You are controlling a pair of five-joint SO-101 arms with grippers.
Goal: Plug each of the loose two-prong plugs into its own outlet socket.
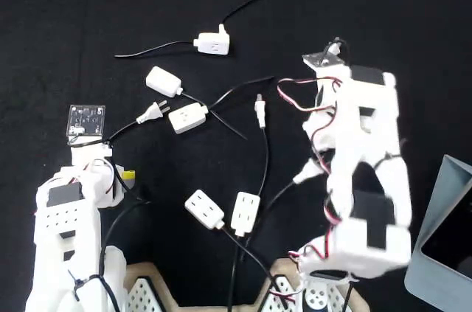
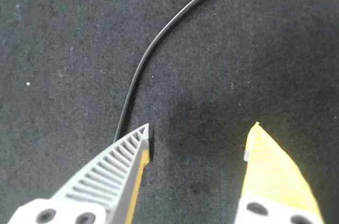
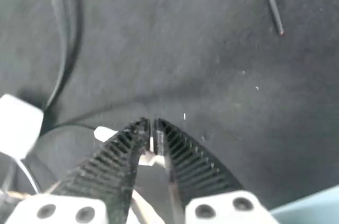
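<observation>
Plug (image 3: pixel 105 134) sits clamped tight in our right gripper (image 3: pixel 152 123), arm hunched low; left gripper (image 2: pixel 202 126) gapes empty over a cable (image 2: pixel 139 70); overhead we spot an outlet socket (image 1: pixel 245 213) between arms.

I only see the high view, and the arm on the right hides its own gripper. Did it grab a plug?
Observer: Yes. In the right wrist view the right gripper is shut on a white plug.
Operator: What about the other arm's gripper?
Observer: The left gripper is open and holds nothing.
Operator: Is anything near it?
Observer: A black cable runs right up beside its grey finger.
</observation>
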